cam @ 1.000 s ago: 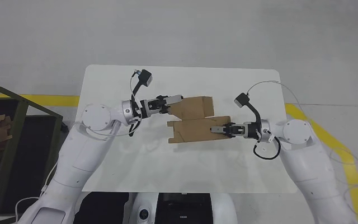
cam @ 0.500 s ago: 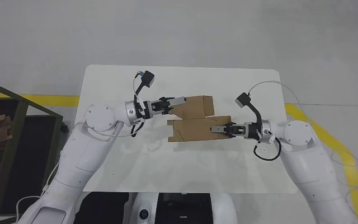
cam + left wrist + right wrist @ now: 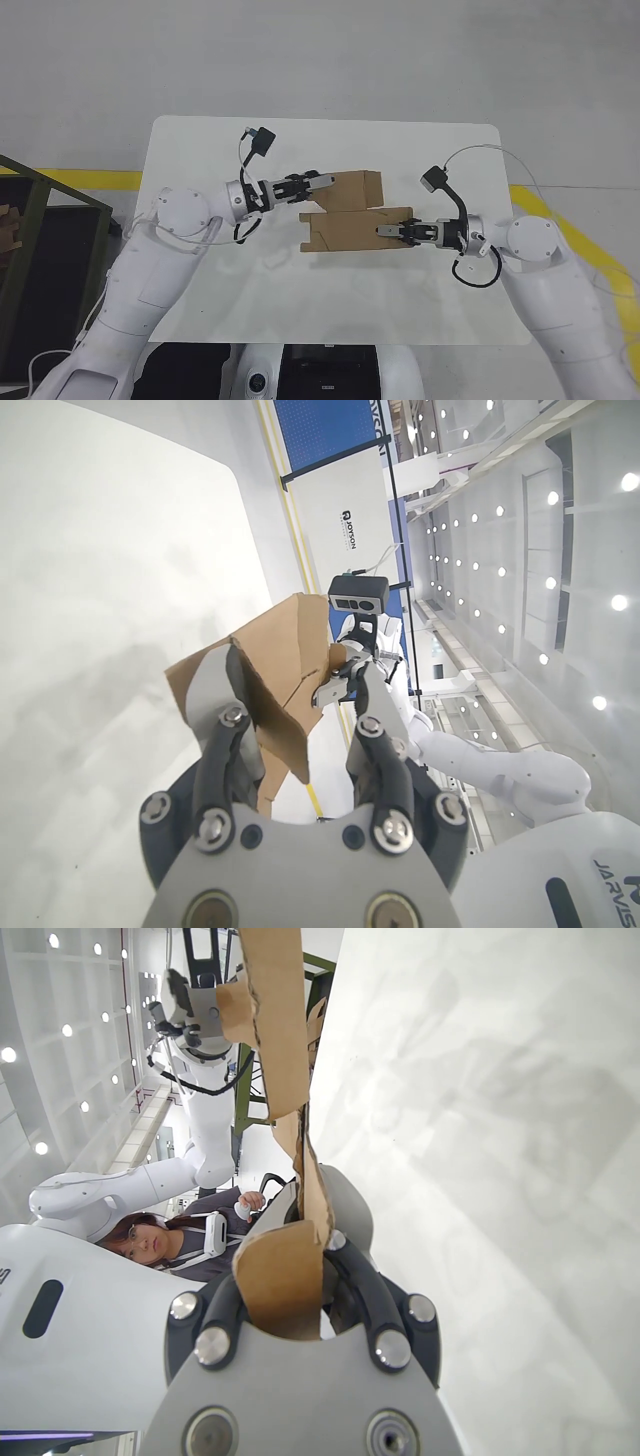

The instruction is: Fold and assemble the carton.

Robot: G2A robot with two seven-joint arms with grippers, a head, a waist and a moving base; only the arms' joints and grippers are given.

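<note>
The brown cardboard carton (image 3: 350,228) hangs partly folded over the middle of the white table (image 3: 200,300). My right gripper (image 3: 385,231) holds its right end, and the right wrist view shows this gripper (image 3: 310,1188) shut on a cardboard edge (image 3: 280,1028). My left gripper (image 3: 322,181) sits at the carton's upper left panel. In the left wrist view it (image 3: 295,667) is open, with a flap of the carton (image 3: 280,650) between its fingers and resting against one finger (image 3: 225,685).
A dark green rack (image 3: 20,230) stands on the floor left of the table. Yellow floor lines show to the left and right of the table. Bare table top lies in front of the carton and on both sides of it.
My left gripper has edged to the right, further onto the carton's upper left flap. The right gripper and its hold have not changed.
</note>
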